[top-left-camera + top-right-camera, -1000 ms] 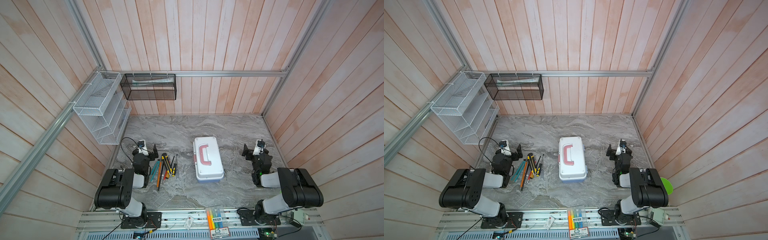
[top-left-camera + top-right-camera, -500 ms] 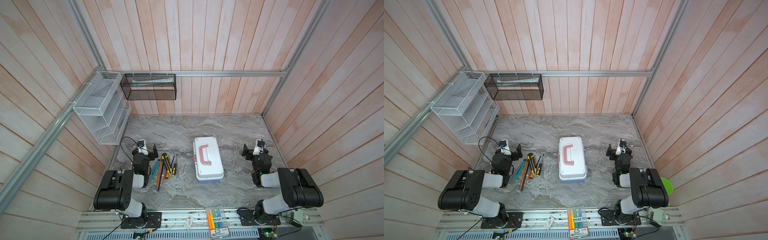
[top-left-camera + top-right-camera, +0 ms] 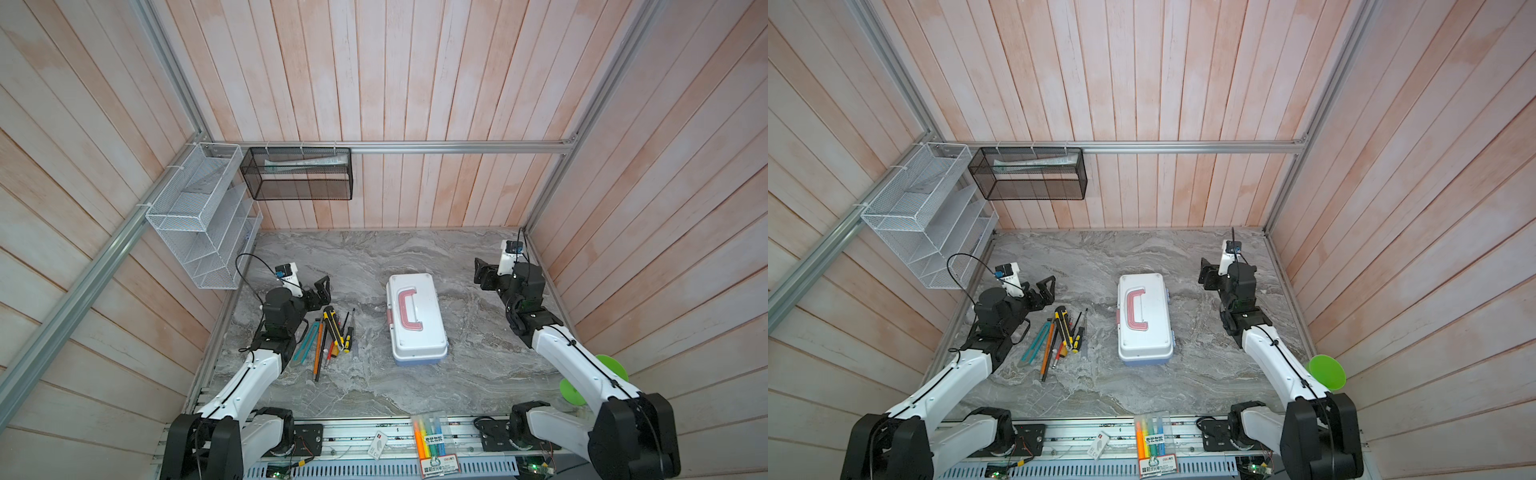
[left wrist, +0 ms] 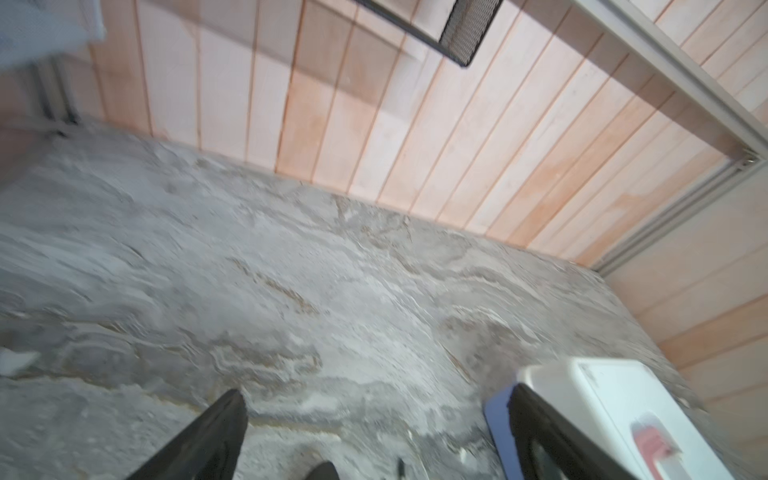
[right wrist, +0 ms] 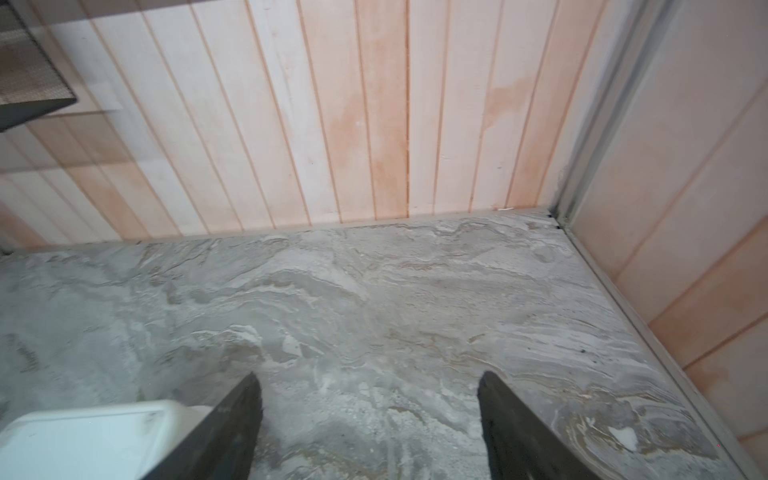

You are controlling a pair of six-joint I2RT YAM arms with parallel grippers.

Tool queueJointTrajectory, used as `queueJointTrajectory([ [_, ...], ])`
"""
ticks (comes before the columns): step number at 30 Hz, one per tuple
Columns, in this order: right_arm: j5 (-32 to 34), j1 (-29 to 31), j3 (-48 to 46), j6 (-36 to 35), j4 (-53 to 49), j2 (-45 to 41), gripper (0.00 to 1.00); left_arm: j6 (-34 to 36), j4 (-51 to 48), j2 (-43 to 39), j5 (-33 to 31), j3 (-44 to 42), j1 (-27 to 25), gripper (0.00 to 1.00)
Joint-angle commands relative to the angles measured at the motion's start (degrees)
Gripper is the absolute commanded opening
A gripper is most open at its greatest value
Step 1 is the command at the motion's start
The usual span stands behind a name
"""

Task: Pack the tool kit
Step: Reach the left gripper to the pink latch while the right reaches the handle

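Observation:
The tool kit case lies shut in the middle of the marble table, white lid and pink handle up, light blue base below. Several loose hand tools, yellow-black, teal and orange, lie in a bunch left of it. My left gripper hovers open just behind the tools, with nothing in it. In the left wrist view the case shows past one finger of the open left gripper. My right gripper stands open and empty right of the case.
A white wire rack and a black mesh basket hang on the back left walls. A clear pack of highlighters rests on the front rail. A green disc sits at the right edge. Wooden walls close three sides.
Both grippers have shifted a little toward the back wall, the right one more. The case and the tools have not moved.

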Motion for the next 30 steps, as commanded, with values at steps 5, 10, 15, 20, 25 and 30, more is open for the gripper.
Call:
queueJointTrajectory([
  [5,-11.6,7.7,12.8,8.5,-29.4,0.8,0.7,-11.6,-7.1,2.8,11.3,1.0,-5.9,1.0],
  [10,-14.5,15.6,17.1,9.9,-36.8,5.6,0.7,-14.7,-2.9,6.5,12.4,-0.7,-9.9,1.0],
  [15,-17.4,20.3,19.9,11.3,-39.8,10.0,0.7,-16.4,0.3,8.2,11.0,-1.6,-13.7,1.0],
  [20,-18.8,24.1,22.0,13.3,-40.4,13.3,0.7,-18.3,3.5,9.8,9.9,-2.8,-17.3,1.0],
  [25,-19.3,27.1,24.3,14.9,-40.1,16.6,0.7,-18.8,4.1,12.0,7.8,-3.2,-20.3,1.0],
  [30,-21.7,27.8,23.7,18.0,-36.0,18.7,0.7,-19.9,5.5,13.2,5.9,-4.4,-21.4,1.0],
])
